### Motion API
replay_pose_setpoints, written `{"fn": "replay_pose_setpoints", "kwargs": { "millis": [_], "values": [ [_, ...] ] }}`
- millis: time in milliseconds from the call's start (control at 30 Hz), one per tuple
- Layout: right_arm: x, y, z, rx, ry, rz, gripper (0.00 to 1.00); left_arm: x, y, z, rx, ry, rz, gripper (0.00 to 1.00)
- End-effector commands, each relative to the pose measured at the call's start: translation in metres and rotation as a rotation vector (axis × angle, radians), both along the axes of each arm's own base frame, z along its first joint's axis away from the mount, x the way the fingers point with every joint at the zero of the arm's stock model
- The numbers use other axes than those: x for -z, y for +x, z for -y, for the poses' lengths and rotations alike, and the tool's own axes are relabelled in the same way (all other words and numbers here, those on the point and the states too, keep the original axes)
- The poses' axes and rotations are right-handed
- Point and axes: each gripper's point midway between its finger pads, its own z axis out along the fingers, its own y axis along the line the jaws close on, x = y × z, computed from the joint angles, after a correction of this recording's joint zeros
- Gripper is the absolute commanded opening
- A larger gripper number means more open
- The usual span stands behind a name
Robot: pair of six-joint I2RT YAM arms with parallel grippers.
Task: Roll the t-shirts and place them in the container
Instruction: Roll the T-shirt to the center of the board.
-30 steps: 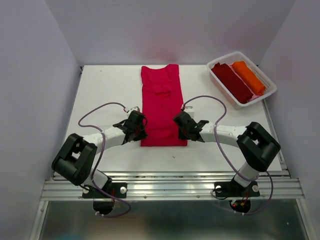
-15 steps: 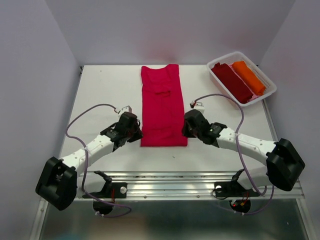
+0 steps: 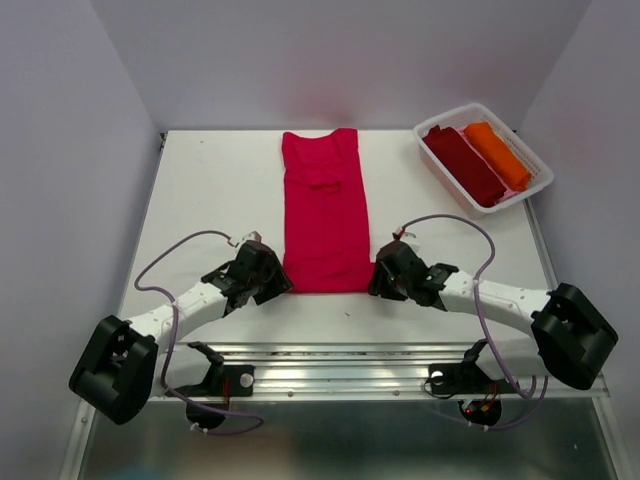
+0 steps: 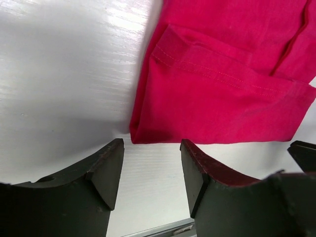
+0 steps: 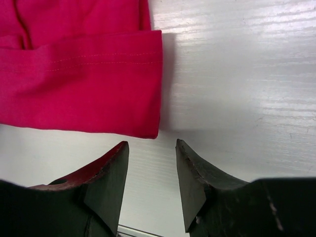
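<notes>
A crimson t-shirt (image 3: 322, 210) lies flat, folded into a long strip, down the middle of the white table (image 3: 210, 190). Its hem end faces me. My left gripper (image 3: 272, 283) stands open just short of the hem's left corner; in the left wrist view the t-shirt (image 4: 222, 74) lies right beyond the gripper (image 4: 151, 148), with only bare table between the fingers. My right gripper (image 3: 385, 280) stands open at the hem's right corner; here too the t-shirt (image 5: 79, 79) lies just past the empty gripper (image 5: 152, 145).
A white basket (image 3: 535, 190) at the back right holds a rolled maroon t-shirt (image 3: 465, 165) and a rolled orange t-shirt (image 3: 497, 153). The table's metal front rail (image 3: 340, 375) runs close behind both grippers. Grey walls enclose the table on three sides.
Both grippers have slid back along the shirt's sides to its near corners and have gone from shut to open. The shirt has stayed flat.
</notes>
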Motion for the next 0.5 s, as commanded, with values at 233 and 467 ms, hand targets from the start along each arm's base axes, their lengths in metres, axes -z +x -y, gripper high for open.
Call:
{"fn": "replay_pose_setpoints", "kwargs": {
  "millis": [233,467],
  "values": [
    [0.012,0.004,-0.016,-0.002,0.083,-0.009,0.42,0.011,0.005,0.008,-0.016,-0.055,0.006,0.45],
    [0.02,0.009,-0.011,0.017,0.052,-0.009,0.3,0.016,0.007,0.006,-0.032,-0.051,0.005,0.17]
  ]
}}
